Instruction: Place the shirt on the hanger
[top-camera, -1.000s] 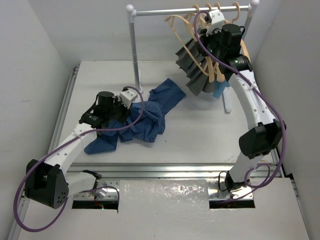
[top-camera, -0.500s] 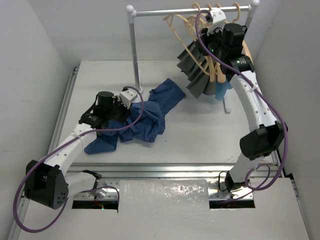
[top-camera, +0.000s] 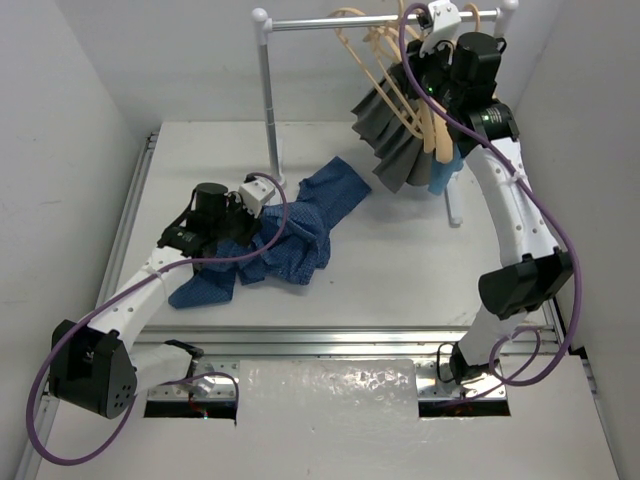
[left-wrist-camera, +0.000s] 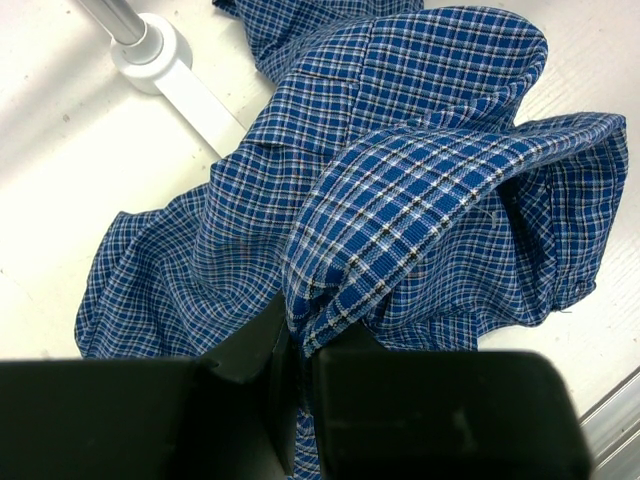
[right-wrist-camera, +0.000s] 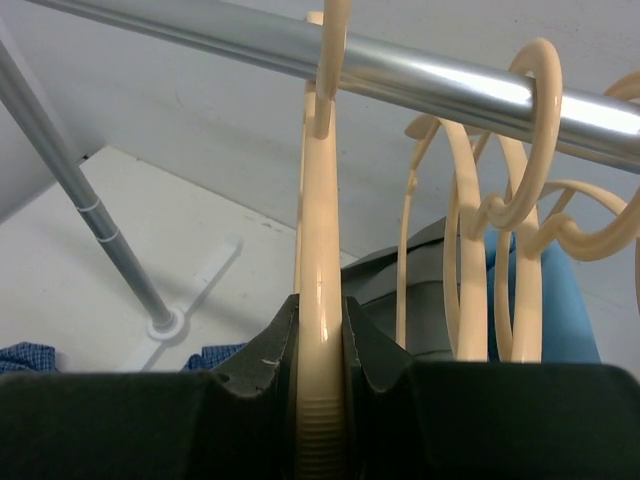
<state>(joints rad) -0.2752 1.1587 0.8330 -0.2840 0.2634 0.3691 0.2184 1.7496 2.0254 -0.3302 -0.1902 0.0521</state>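
hanger (right-wrist-camera: 322, 230) lower part lost behind right gripper (right-wrist-camera: 320, 318) (cropped too)

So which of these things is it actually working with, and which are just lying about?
In the job:
- shirt, pinched in the left jaws
- hanger, gripped in the right jaws

Just there:
- spare hangers
- grey cloth
- teal cloth
- rack

– What lies on the white table (top-camera: 400, 270)?
– The checked shirt (top-camera: 295, 240), crumpled left of centre. The rack's post (top-camera: 270, 120) stands just behind it.
– And the rack's other foot (top-camera: 455, 212)?
– Far right, probably on the table too; hanging cloth hides most of it.
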